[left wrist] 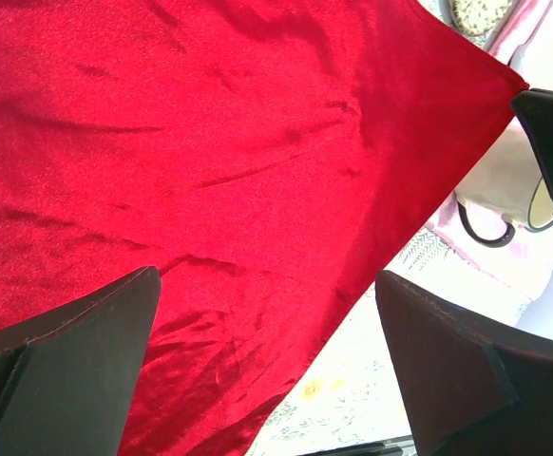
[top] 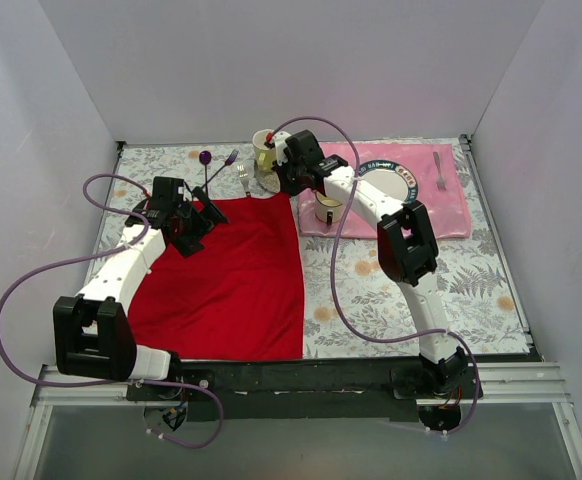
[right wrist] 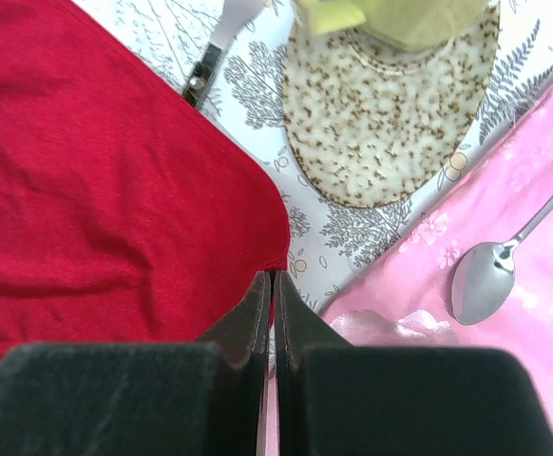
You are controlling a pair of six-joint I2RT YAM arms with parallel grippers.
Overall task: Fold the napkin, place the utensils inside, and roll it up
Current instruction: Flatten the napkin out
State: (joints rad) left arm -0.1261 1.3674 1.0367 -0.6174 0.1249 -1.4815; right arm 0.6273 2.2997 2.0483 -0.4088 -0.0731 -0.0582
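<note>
Napkin [top: 226, 270] lies spread on the near left of the table [top: 371, 300], reaching almost to the arm bases. Over its far left part hangs the left claw [left wrist: 267, 275], fingers spread wide and holding nothing. At the far right corner the right claw [right wrist: 273, 275] is pressed together, pinching the cloth's tip. Just past the far edge lies the fork [top: 244, 181].

Fern-print table [top: 371, 300] under red napkin [top: 231, 280], pink placemat [top: 451, 215], perhaps a speckled coaster [right wrist: 390, 123].
</note>
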